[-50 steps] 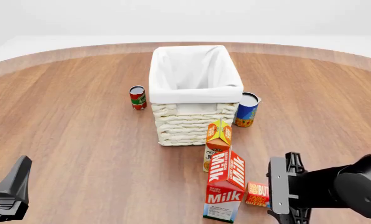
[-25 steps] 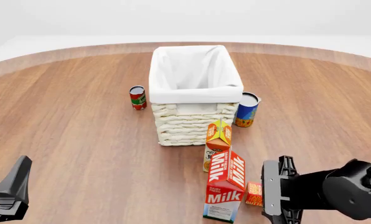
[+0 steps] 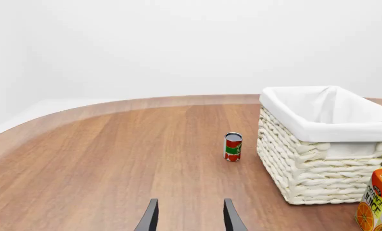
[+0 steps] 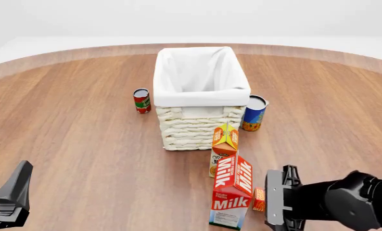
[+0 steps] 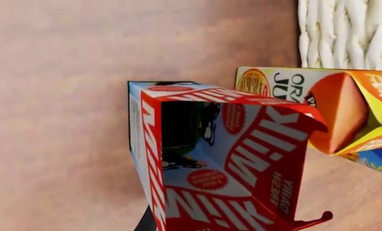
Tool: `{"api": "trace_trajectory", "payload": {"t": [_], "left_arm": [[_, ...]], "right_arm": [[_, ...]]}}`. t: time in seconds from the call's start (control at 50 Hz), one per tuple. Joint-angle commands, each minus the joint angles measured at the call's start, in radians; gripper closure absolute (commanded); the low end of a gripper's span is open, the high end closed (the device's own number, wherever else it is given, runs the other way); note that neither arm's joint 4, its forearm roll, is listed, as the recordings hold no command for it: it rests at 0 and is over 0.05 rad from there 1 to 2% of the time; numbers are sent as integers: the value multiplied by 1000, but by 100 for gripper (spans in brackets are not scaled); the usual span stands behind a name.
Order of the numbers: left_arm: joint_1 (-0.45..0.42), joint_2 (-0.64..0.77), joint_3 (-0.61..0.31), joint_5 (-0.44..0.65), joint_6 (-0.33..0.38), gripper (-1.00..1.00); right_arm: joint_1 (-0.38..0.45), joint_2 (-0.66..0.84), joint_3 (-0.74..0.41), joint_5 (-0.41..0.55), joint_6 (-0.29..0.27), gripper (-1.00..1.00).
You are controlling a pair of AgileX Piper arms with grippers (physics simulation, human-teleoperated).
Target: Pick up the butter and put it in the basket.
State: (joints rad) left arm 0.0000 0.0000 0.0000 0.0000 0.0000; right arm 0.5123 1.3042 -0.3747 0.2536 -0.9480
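i see the butter (image 4: 259, 199) tucked under my right claw (image 4: 275, 206); can't tell its jaws. light, stiff box, grab its flat sides.

Left gripper (image 3: 189, 219) low at near left, fingers parted. Right gripper (image 4: 275, 204) near right, turned sideways, state unclear.
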Motion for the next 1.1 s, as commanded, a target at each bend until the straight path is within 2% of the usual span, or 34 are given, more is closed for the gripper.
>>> {"api": "trace_trajectory", "payload": {"t": [0.02,0.62,0.68,0.7,0.8,0.92,1.1], "left_arm": [[0,0,0,0,0,-100],[0,0,0,0,0,-100],[0,0,0,0,0,-100],[0,0,0,0,0,-100],[0,0,0,0,0,-100],[0,0,0,0,0,-100],[0,0,0,0,0,-100]], "right_arm": [[12,53,24,-50,12,-100],[22,186,60,-207,38,-100],[-15,206,57,-238,-1,-100],[-47,228,48,-251,-26,100],[-16,203,56,-230,-1,100],[-26,182,53,-211,-10,100],[-33,97,55,-132,-21,100]]}}
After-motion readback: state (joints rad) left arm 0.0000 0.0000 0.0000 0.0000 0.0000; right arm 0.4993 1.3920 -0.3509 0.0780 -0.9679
